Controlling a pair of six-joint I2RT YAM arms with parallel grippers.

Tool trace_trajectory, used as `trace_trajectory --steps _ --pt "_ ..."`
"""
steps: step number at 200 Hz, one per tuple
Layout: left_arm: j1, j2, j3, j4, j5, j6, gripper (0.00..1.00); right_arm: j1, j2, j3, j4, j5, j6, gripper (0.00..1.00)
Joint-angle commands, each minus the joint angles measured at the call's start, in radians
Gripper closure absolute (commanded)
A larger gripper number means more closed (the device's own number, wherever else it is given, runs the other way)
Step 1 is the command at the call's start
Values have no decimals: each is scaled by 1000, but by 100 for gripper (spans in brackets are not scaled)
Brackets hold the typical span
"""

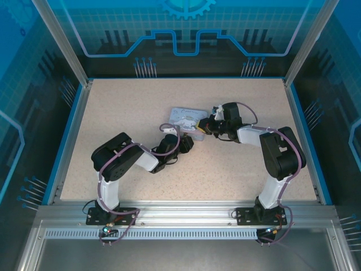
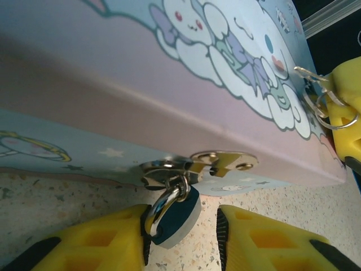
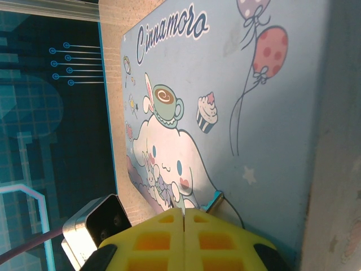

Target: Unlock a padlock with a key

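Near the middle of the table (image 1: 130, 113), a pale blue cartoon-printed tin (image 1: 183, 117), with the padlock (image 2: 175, 217) hanging by its shackle from the hasp (image 2: 220, 161) on the tin's front wall, dark body low by the speckled surface. Around that padlock, the left claw (image 2: 183, 224), jaws apart: one yellow finger (image 2: 96, 243) right against the body, the other across a clear gap. At the tin's right edge, the right claw (image 3: 185, 213) pressed closed on the key (image 2: 305, 71), a thin wire ring (image 2: 334, 113) looped by its yellow tips.
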Motion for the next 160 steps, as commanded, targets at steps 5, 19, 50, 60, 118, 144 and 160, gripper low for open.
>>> trace_trajectory --steps 5,19,50,60,118,144,160 --pt "5 28 17 -45 -4 7 65 -14 20 13 -21 1 -15 100" --pt "5 28 19 -53 -4 7 67 -14 20 14 -21 2 -16 100" --pt "7 27 23 -63 -2 10 72 -14 22 14 -22 1 -16 100" --pt "6 27 23 -63 0 10 75 -14 22 13 -21 1 -15 100" --pt "10 2 20 -72 18 0 85 -15 20 18 -21 1 -19 100" --pt "16 -30 16 -84 49 -24 88 -16 20 23 -49 1 -19 100" --pt "26 -52 20 -108 81 -44 93 -17 20 28 -50 1 -16 100"
